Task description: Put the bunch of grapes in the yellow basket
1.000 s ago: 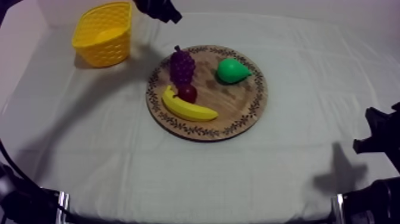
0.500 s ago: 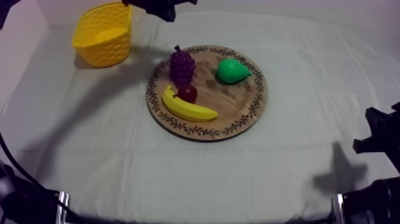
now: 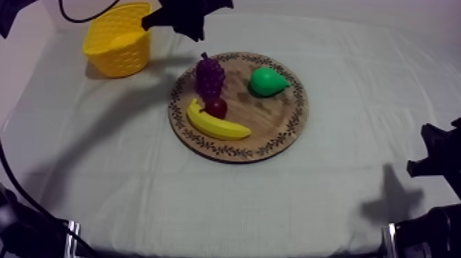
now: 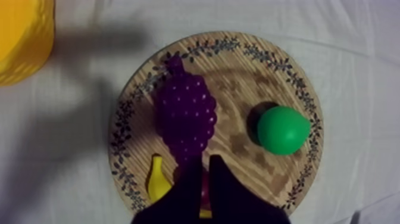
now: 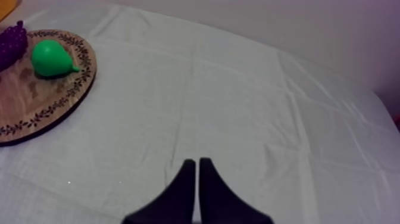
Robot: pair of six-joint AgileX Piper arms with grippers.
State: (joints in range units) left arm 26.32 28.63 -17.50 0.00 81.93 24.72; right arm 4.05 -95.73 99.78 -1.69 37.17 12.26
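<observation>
Hovering over the wooden board [image 4: 238, 146], the left pincer [image 4: 206, 161] has its fingers closed together, gripping nothing, tips aimed at the bunch of grapes [image 4: 186, 116]. The grapes lie flat on the board's basket-side half, with the lower end touching the small red fruit [image 3: 217, 107], the banana [image 3: 216, 125] just beside and the pear [image 3: 267, 81] apart. Judgement: the left arm works because the yellow basket [image 3: 120, 44] stands on its side. The right pincer [image 5: 196, 162], closed and empty, sits over bare cloth, well apart from the board. The worktop [image 3: 329, 206] carries a creased grey-white cloth, with a plain pale wall behind.
</observation>
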